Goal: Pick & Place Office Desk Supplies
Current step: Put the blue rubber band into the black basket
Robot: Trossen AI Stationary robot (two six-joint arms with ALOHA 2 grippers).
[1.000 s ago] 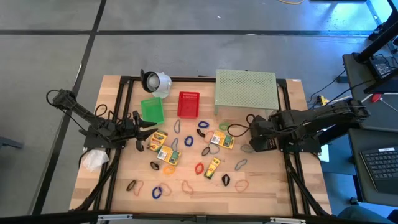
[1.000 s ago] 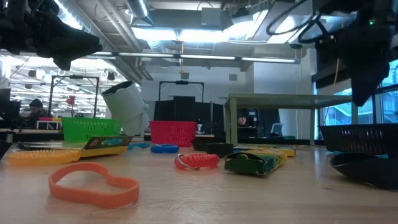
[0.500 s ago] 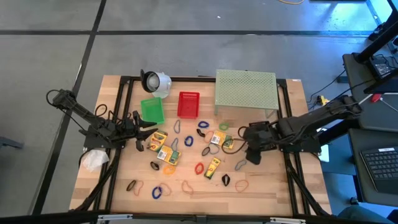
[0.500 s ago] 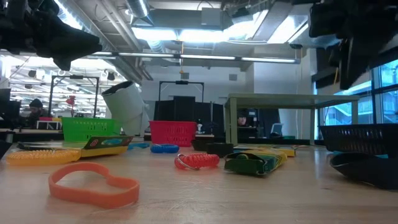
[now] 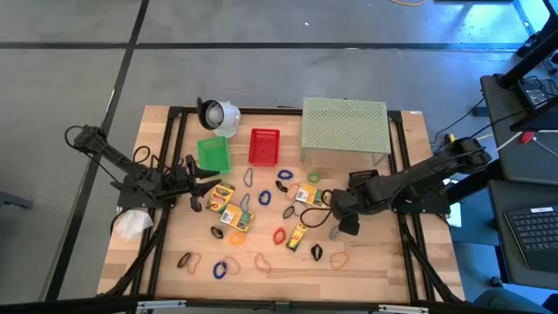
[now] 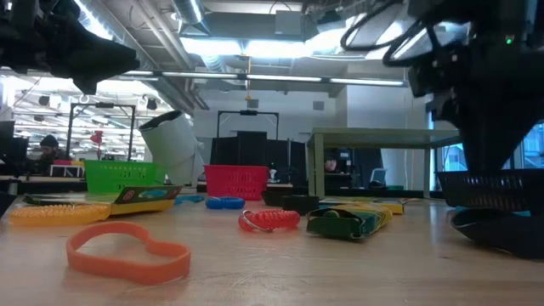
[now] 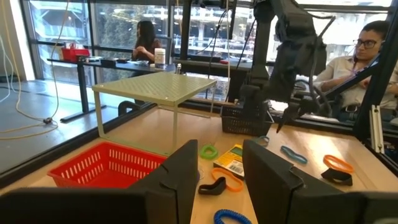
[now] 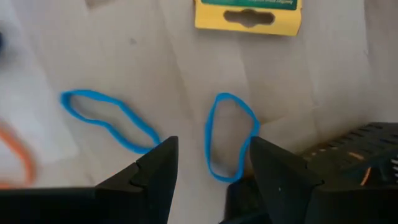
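Rubber bands and crayon boxes lie scattered over the middle of the table (image 5: 375,262), between the two arms. The right gripper (image 5: 335,215) hangs over the right part of the scatter, fingers spread and holding nothing. In the right wrist view a blue band (image 8: 229,135) lies flat on the wood right in the gap between the two fingers (image 8: 158,168), its far end reaching out past the tips; it looks clear of both fingers, and the near end shows in the gap between them. A second blue band (image 8: 107,119) lies just beside the same finger, outside the gap. A yellow crayon box (image 8: 247,15) lies farther ahead, well clear of the tips.

From above, more crayon boxes (image 5: 228,209) lie left of centre, with a red band (image 5: 279,235) and an orange band (image 5: 336,259) nearer the front edge. A green bin (image 5: 213,155) and a red basket (image 5: 264,146) stand at the back, beside a pale green shelf (image 5: 344,122).

The left gripper (image 5: 199,183) waits at the left side of the table, near the green bin, fingers (image 7: 171,177) partly apart with nothing between them.
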